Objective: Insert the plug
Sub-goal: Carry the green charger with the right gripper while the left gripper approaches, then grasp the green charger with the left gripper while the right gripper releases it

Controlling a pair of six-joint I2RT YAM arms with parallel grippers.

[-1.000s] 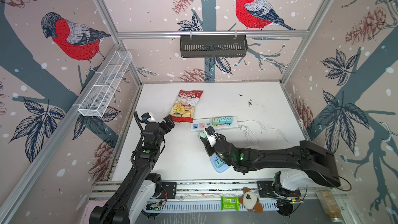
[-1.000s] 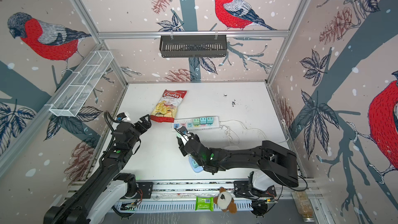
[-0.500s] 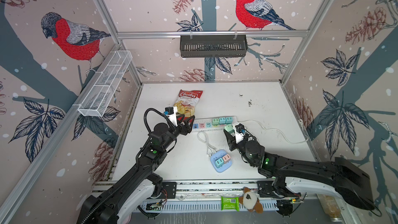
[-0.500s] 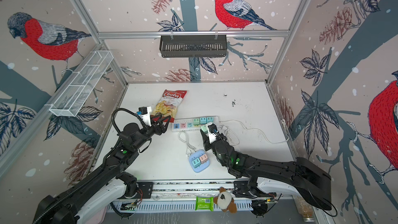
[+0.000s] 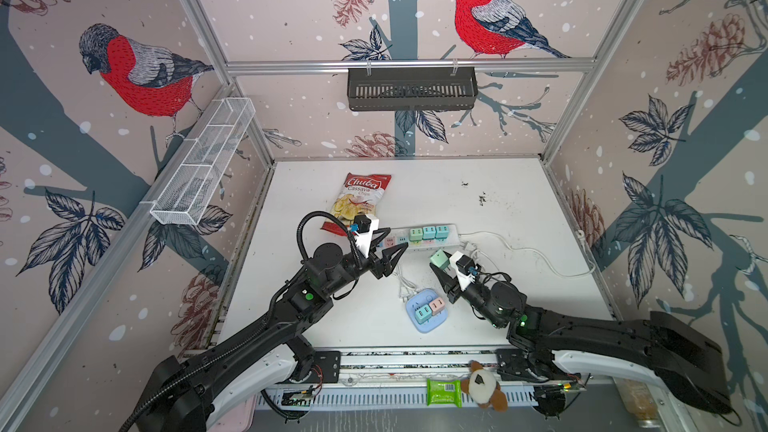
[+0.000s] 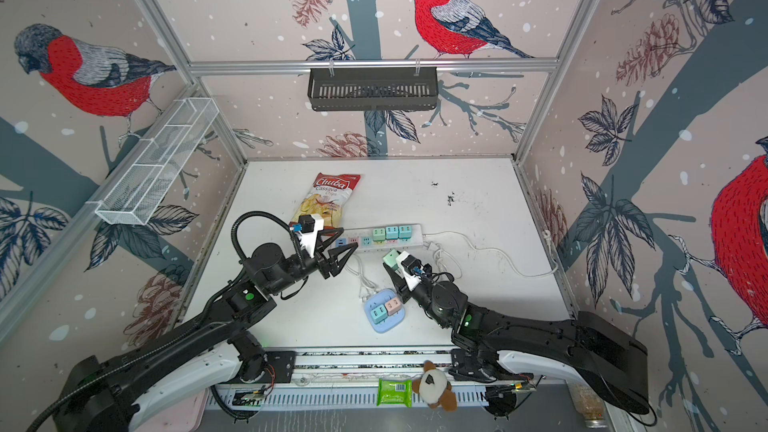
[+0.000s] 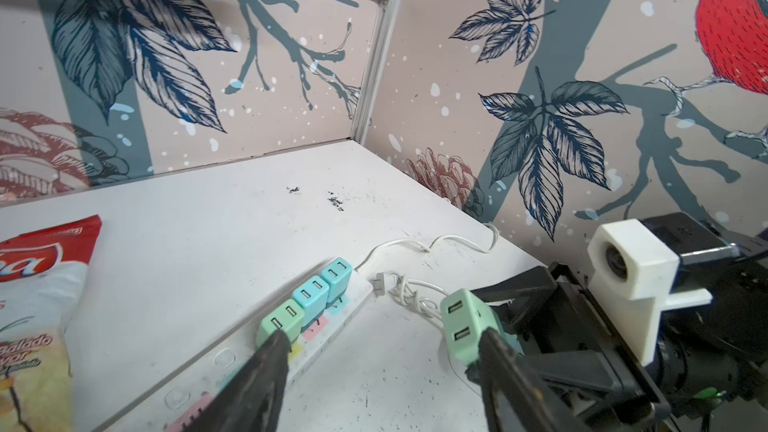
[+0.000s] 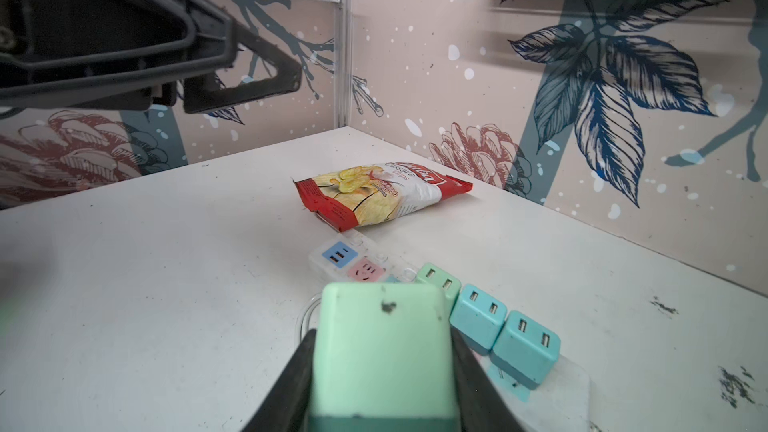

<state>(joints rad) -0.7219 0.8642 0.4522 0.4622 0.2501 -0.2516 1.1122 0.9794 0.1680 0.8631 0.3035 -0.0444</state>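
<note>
While my right end effector (image 5: 439,268) pinches the mint plug (image 5: 437,258) aloft just beside the power strip (image 5: 452,232), my left end effector (image 5: 397,238) hangs spread over the strip's free sockets (image 8: 365,270).

A mint-green plug (image 8: 380,351) (one dark smudge on its face) stands out against the white, black-flecked worktop (image 5: 457,184). The white power strip (image 5: 395,241) shows one green and two turquoise adapters (image 5: 429,232) and pink and blue sockets (image 8: 365,271). The chips bag (image 5: 359,199) is red, white and yellow. The small hub (image 5: 428,326) is pale blue. The wallpaper (image 5: 291,14) is beige with red-breasted birds.
</note>
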